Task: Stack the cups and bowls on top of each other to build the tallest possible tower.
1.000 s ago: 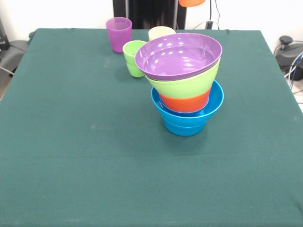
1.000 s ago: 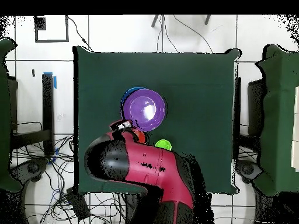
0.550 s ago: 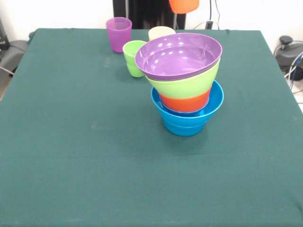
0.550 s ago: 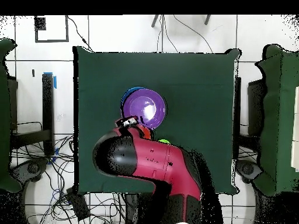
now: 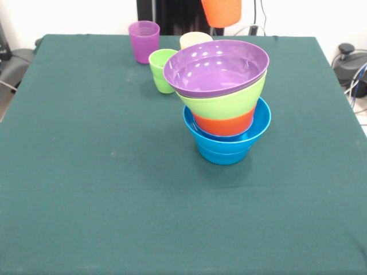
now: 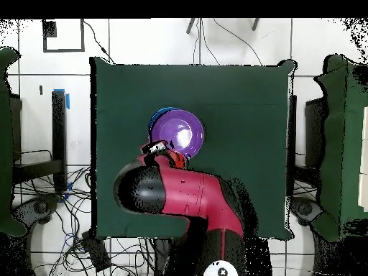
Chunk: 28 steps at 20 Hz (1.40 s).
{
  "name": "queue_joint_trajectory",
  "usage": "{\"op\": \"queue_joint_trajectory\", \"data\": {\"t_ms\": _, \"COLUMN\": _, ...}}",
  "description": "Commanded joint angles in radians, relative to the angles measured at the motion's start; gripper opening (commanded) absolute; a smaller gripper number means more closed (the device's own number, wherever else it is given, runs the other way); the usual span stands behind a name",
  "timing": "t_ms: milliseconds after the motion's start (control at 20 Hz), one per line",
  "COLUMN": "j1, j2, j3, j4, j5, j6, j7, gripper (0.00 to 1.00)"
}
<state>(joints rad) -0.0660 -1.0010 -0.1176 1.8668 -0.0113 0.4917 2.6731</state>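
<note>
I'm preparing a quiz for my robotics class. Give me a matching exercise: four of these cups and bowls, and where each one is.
Things:
1. purple bowl
2. light blue bowl
3. orange cup
4. purple cup

Places:
A. bottom of the tower
B. standing on the table
C. top of the tower
D. up in the air, off the table

Pairs: 1-C, 2-A, 3-D, 4-B

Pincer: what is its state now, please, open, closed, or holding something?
Pincer: its opening cannot be told; an orange cup hangs at the top edge of the front view, apparently carried.
</note>
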Motion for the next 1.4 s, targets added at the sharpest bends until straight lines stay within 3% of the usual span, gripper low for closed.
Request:
{"op": "queue_joint_trajectory", "data": {"t_ms": 50, "j1": -0.037, "j2": 0.066, "j3": 0.127, "j4": -0.019, "j5": -0.084, "j6": -0.024, "j7": -0.126, "gripper": 0.00}}
{"op": "queue_joint_trajectory", "data": {"t_ms": 650, "j1": -0.037, "j2": 0.097, "j3": 0.133, "j4": -0.066, "j5": -0.117, "j6": -0.024, "j7": -0.115, "gripper": 0.00}}
{"op": "queue_joint_trajectory", "data": {"t_ms": 1400, "j1": -0.084, "j2": 0.147, "j3": 0.173, "j4": -0.098, "j5": -0.162, "j6": -0.045, "j7": -0.114, "gripper": 0.00}}
